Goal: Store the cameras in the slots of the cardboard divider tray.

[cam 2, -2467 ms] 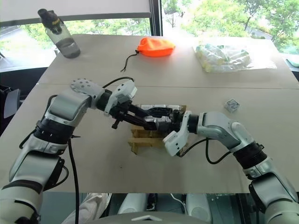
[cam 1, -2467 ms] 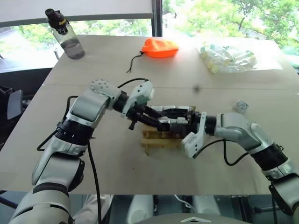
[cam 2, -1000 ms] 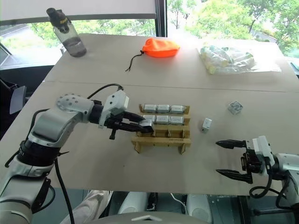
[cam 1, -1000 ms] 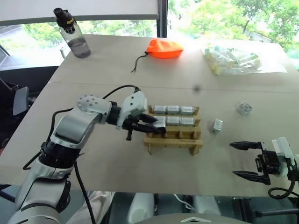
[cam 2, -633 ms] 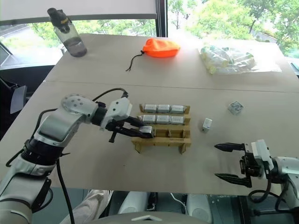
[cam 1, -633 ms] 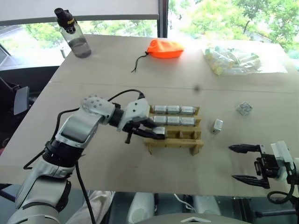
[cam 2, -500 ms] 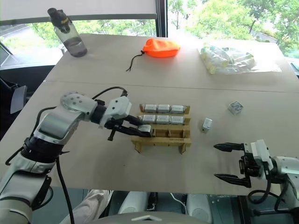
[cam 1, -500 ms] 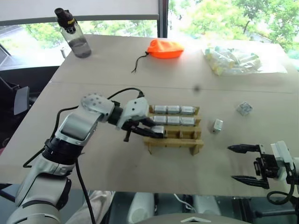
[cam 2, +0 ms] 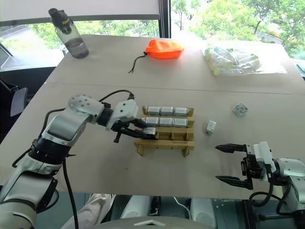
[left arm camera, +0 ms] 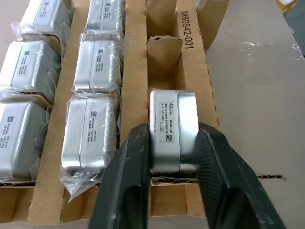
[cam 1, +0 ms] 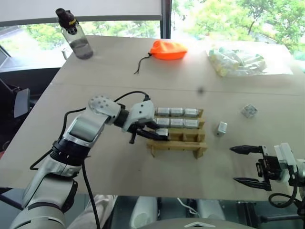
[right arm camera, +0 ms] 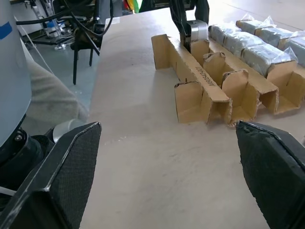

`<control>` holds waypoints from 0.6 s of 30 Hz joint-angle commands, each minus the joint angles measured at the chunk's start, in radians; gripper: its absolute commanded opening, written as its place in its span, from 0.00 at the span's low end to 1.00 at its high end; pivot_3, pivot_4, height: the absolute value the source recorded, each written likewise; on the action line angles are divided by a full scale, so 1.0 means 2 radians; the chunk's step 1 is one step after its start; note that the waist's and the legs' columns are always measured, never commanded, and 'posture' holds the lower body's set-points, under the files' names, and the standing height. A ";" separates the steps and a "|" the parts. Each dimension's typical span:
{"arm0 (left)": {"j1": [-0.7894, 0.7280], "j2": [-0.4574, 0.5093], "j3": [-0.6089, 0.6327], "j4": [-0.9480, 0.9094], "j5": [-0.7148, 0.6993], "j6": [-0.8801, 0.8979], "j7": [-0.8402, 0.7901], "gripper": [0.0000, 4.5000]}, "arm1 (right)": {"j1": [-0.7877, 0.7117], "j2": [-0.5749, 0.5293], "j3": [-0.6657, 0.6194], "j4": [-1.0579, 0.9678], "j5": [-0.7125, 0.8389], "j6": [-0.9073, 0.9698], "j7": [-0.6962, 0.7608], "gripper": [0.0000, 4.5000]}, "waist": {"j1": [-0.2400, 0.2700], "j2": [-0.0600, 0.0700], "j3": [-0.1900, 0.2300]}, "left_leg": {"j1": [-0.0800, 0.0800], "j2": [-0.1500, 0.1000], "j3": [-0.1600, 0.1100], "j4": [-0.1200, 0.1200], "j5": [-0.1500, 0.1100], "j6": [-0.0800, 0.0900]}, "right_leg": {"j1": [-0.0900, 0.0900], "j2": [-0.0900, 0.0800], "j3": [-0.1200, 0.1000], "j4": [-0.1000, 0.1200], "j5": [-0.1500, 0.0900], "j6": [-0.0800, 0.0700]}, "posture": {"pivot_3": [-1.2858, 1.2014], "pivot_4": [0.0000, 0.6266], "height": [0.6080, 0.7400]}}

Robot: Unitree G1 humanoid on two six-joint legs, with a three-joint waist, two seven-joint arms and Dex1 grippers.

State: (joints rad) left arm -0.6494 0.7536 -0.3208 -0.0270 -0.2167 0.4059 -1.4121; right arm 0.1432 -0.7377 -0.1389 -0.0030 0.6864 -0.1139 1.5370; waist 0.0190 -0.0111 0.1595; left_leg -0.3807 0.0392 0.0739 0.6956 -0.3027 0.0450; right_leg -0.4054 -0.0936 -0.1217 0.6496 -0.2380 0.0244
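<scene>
**Camera storage: seventh unit going into the front row**

Item 1, cardboard divider tray [cam 1: 177,143]. Tan rack near the middle of the table [cam 1: 119,167], three rows of three slots. Far row: three wrapped cameras, full. Middle row: three wrapped cameras, full. Front row: one slot receiving a camera, the other two slots empty.

Item 2, camera in hand [left arm camera: 171,129]. Silver-grey box with a small label, sitting partly down in the end slot of the front row, on the robot's left side of the tray. The left gripper [left arm camera: 171,167] has a black finger on either side of it; the fingers look to be touching its sides, though whether they grip firmly or are letting go cannot be told.

Item 3, loose cameras. One stands on the table just to the right of the tray [cam 1: 221,128]; another lies further right and further back [cam 1: 248,110], well apart from the tray.

Item 4, right gripper [cam 1: 247,165]. Near the table's front edge, right of the tray, jaws spread wide, holding nothing.

Progress, as judged: six stored, a seventh nearly seated, two loose units left for the two empty front slots.

Other contents of the table: orange pouch [cam 1: 166,49] with a dark cord, far side; clear bag of pale tubes [cam 1: 240,62], far right; water bottle [cam 1: 75,34], far left corner.
</scene>
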 commanded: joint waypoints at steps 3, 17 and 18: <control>-0.014 -0.002 0.019 -0.009 -0.010 0.002 0.006 0.91 | -0.001 0.002 -0.016 -0.012 0.003 -0.004 0.009 1.00 | 0.000 0.000 0.000 | 0.000 0.000 0.000 0.000 0.000 0.000 | 0.000 0.000 0.000 0.000 0.000 0.000 | 0.52 0.24 0.89; 0.045 0.054 0.119 -0.111 -0.150 0.077 -0.036 0.99 | 0.034 0.099 -0.050 -0.143 -0.038 0.091 -0.321 1.00 | -0.002 0.000 0.000 | 0.000 0.001 0.000 0.001 0.000 0.000 | 0.000 0.000 0.000 0.002 0.000 0.000 | 0.52 0.24 0.89; 0.052 0.060 0.128 -0.115 -0.156 0.077 -0.036 0.99 | 0.049 0.115 -0.053 -0.172 -0.034 0.114 -0.361 1.00 | -0.002 0.001 0.000 | 0.000 0.001 0.000 0.000 0.000 0.000 | -0.001 0.000 0.001 0.002 0.000 0.000 | 0.52 0.24 0.89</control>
State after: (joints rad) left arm -0.5501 0.8501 -0.1235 -0.2146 -0.4836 0.5570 -1.4771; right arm 0.2137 -0.5224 -0.2116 -0.2461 0.6179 0.0545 0.9613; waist 0.0158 -0.0101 0.1595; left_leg -0.3812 0.0408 0.0733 0.6965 -0.3027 0.0442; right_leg -0.4070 -0.0947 -0.1187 0.6543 -0.2385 0.0240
